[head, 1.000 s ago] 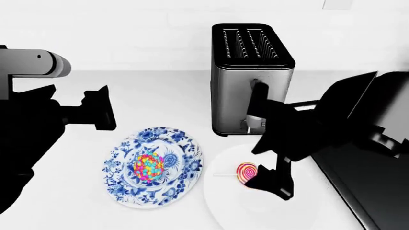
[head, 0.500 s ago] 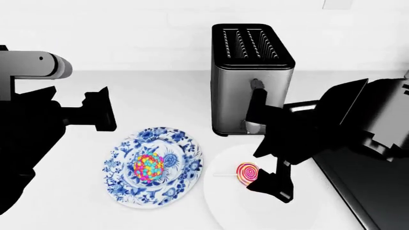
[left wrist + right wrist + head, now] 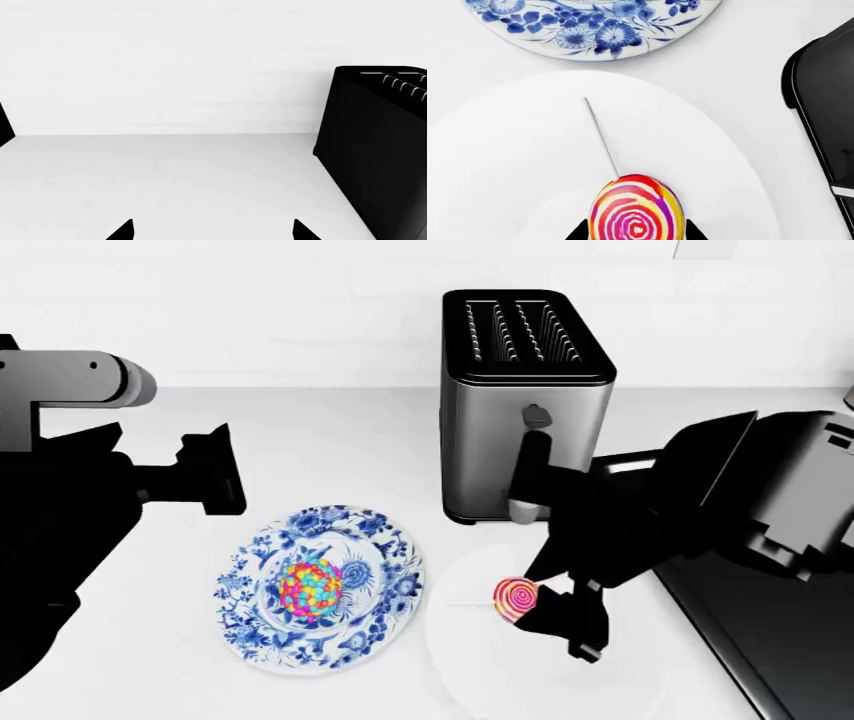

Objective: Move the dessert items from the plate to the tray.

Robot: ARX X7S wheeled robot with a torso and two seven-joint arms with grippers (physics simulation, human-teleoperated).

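Fingertips [image 3: 577, 231] of our right gripper [image 3: 635, 231] bracket the swirl lollipop [image 3: 636, 209], one dark tip on each side of the candy disc. Whether they are pressing it or only flanking it we cannot tell, because only the tip corners show. From between the tips the thin white stick [image 3: 600, 136] runs away across the white plate [image 3: 507, 150], toward the blue-patterned plate [image 3: 594, 42] beyond its rim. In the head view that second plate carries the bead-covered egg [image 3: 311, 587], not yet moved. The black tray [image 3: 827, 100] lies beside the white plate, off to one side of the fingers, holding neither sweet that we can see.

We judge the risk to be a shallow grip: the flat disc could pivot or slip out as it lifts, or the stick could drag on the plate.

Our left gripper [image 3: 212, 231] hangs released, tips wide apart over bare counter, with the toaster [image 3: 527, 390] beside it.
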